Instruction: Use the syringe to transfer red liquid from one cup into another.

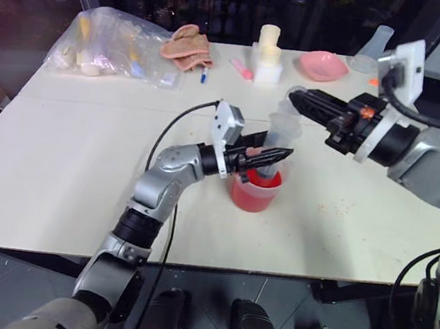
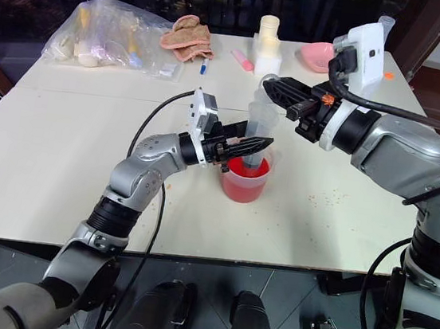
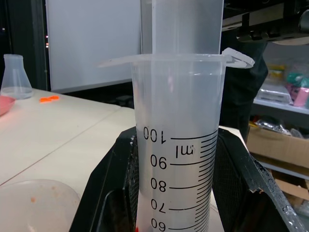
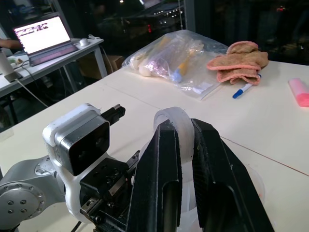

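The syringe (image 1: 281, 130) stands upright with its lower end inside the cup (image 1: 255, 190) that holds the red liquid (image 1: 250, 195), near the table's middle. My left gripper (image 1: 276, 155) is shut on the syringe's barrel (image 3: 176, 145), just above the cup's rim. My right gripper (image 1: 296, 100) reaches in from the right and is shut on the white plunger's top disc (image 4: 175, 126). A clear colourless cup (image 3: 36, 205) stands close beside the barrel. The syringe's tip is hidden inside the red cup.
Along the far edge lie a plastic bag of items (image 1: 114, 46), a folded cloth (image 1: 188, 47), a blue-capped pen (image 1: 204, 74), a pink marker (image 1: 242, 69), a white block with cream cylinders (image 1: 269, 54), a pink bowl (image 1: 323, 65) and a conical flask (image 1: 370, 50).
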`<control>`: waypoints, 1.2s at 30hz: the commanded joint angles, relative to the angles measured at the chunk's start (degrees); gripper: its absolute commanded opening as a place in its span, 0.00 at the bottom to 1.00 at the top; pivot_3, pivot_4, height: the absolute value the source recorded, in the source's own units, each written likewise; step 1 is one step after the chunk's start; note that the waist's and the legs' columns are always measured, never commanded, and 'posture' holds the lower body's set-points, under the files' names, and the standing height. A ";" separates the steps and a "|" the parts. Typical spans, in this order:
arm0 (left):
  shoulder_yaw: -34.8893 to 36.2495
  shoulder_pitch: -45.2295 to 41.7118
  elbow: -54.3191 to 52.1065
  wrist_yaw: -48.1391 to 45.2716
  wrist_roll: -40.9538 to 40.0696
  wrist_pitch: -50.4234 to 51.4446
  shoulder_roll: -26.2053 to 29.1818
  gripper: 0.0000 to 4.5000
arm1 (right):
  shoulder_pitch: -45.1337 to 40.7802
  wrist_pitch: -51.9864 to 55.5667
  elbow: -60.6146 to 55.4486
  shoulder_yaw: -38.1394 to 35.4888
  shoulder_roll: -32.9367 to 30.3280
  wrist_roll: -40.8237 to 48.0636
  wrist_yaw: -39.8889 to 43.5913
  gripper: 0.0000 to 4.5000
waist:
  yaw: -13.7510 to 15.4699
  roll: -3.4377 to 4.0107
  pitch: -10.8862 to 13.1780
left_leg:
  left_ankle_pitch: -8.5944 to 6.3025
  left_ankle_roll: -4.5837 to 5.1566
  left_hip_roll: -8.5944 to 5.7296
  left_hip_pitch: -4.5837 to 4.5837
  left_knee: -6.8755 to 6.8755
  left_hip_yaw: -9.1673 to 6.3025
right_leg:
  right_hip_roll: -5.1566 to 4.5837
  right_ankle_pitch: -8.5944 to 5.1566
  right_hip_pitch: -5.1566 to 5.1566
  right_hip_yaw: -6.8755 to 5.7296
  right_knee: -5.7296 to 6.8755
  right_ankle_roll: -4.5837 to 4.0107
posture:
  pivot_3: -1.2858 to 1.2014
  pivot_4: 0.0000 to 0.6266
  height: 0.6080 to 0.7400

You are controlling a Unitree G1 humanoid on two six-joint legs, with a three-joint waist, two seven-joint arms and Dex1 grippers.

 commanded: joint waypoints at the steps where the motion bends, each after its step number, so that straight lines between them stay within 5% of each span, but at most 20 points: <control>1: 0.85 -2.47 -0.55 0.40 -0.56 -0.47 -0.58 0.33 | -1.80 -3.49 -1.89 -4.11 -0.03 1.19 -0.34 0.20 | 0.01 0.00 0.00 | 0.00 0.00 0.00 0.00 0.00 0.00 | 0.00 0.00 0.00 0.00 0.00 0.00 | 0.52 0.24 1.00; 4: 2.91 -4.90 -1.08 1.53 -1.67 -0.43 -0.89 0.33 | -1.18 -3.27 -2.21 -3.92 -0.41 1.80 -0.41 0.49 | 0.01 0.00 0.00 | 0.00 0.01 0.00 0.00 0.00 0.00 | 0.00 0.00 0.01 -0.01 -0.02 0.00 | 0.52 0.24 1.00; 13: 8.91 -11.93 -3.58 6.50 -7.47 3.53 -2.14 0.33 | 3.45 -2.11 -2.69 -8.15 -6.44 8.62 2.26 0.49 | 0.03 -0.03 0.02 | -0.02 0.04 0.01 -0.01 0.01 -0.03 | 0.01 0.00 0.06 -0.05 -0.07 0.00 | 0.52 0.24 1.00; 18: 9.72 -14.97 0.19 7.27 -4.60 -3.79 -2.43 0.33 | 4.90 -4.29 -2.60 -10.12 -8.48 8.89 3.23 0.49 | 0.03 -0.04 0.02 | -0.02 0.04 0.01 -0.01 0.01 -0.02 | 0.01 0.00 0.07 -0.06 -0.08 0.00 | 0.52 0.24 1.00; 27: 7.98 -16.62 20.80 4.09 4.73 -25.43 -3.04 0.33 | 1.37 -7.88 -1.46 -5.05 -5.37 1.33 2.18 0.49 | 0.03 -0.05 0.03 | -0.03 0.05 0.02 0.18 -0.03 0.00 | 0.04 0.00 0.26 -0.05 -0.14 0.00 | 0.52 0.24 1.00; 36: 9.01 -18.43 33.07 2.16 6.43 -34.41 -4.72 0.33 | -6.12 -7.77 1.22 1.75 1.20 -6.93 0.07 0.49 | 0.02 -0.06 0.03 | -0.04 0.07 0.02 0.18 -0.05 -0.02 | 0.02 0.00 0.23 -0.06 -0.15 0.00 | 0.52 0.24 1.00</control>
